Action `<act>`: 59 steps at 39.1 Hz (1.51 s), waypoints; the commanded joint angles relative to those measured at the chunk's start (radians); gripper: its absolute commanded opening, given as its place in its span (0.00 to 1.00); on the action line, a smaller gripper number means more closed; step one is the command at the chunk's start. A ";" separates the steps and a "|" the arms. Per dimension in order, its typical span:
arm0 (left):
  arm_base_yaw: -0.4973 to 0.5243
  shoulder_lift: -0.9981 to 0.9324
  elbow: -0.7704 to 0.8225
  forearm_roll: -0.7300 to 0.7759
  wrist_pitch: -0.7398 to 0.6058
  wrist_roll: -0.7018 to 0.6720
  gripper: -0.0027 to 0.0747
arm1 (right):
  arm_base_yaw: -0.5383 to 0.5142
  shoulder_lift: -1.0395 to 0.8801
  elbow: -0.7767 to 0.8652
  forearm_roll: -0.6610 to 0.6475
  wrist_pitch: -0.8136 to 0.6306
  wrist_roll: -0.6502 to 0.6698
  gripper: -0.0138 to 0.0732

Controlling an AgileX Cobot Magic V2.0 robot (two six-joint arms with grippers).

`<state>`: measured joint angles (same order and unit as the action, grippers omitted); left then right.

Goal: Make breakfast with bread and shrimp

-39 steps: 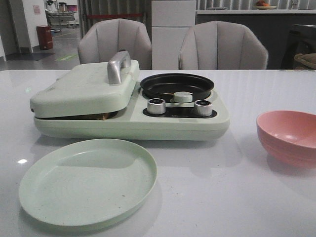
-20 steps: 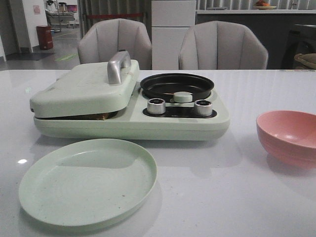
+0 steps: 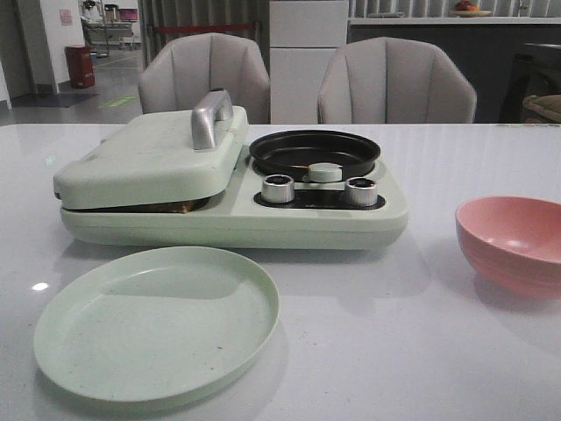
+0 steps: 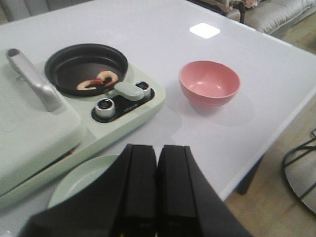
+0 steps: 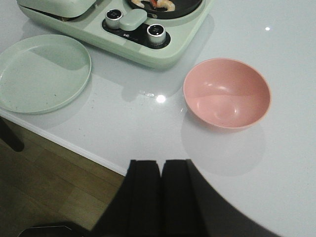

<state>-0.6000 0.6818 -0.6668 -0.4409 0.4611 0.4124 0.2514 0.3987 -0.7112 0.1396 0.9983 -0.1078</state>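
Observation:
The shrimp [image 4: 98,80], pale pink with orange bits, lie in the black round pan [image 3: 314,151] of the pale green breakfast maker [image 3: 263,224]; they also show at the edge of the right wrist view [image 5: 159,4]. The bread is hidden under the shut green lid [image 3: 149,158]; only a brown sliver [image 3: 181,207] shows in the gap. My left gripper [image 4: 158,148] is shut and empty, above the table's near edge over the green plate [image 4: 84,177]. My right gripper [image 5: 161,163] is shut and empty, at the table's front edge short of the pink bowl [image 5: 227,93]. Neither gripper shows in the front view.
An empty pale green plate [image 3: 156,323] lies in front of the maker. An empty pink bowl [image 3: 511,241] stands at the right. The lid has a silver handle [image 3: 210,117]; two knobs [image 3: 278,188] sit on the maker's front. Two chairs stand behind the table.

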 commanded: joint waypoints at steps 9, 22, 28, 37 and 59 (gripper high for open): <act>0.262 -0.241 0.174 0.034 -0.218 -0.001 0.16 | 0.000 0.009 -0.025 0.008 -0.070 -0.002 0.17; 0.271 -0.578 0.504 0.037 -0.441 -0.001 0.16 | 0.000 0.009 -0.025 0.008 -0.070 -0.002 0.17; 0.273 -0.638 0.596 0.009 -0.475 -0.025 0.17 | 0.000 0.009 -0.025 0.008 -0.070 -0.002 0.17; 0.311 -0.694 0.641 0.402 -0.475 -0.447 0.17 | 0.000 0.009 -0.025 0.008 -0.070 -0.002 0.17; 0.459 -0.706 0.699 0.477 -0.482 -0.503 0.17 | 0.000 0.009 -0.025 0.008 -0.070 -0.002 0.17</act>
<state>-0.1461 -0.0035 -0.0003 0.0339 0.0766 -0.1048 0.2514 0.3987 -0.7112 0.1393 0.9983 -0.1079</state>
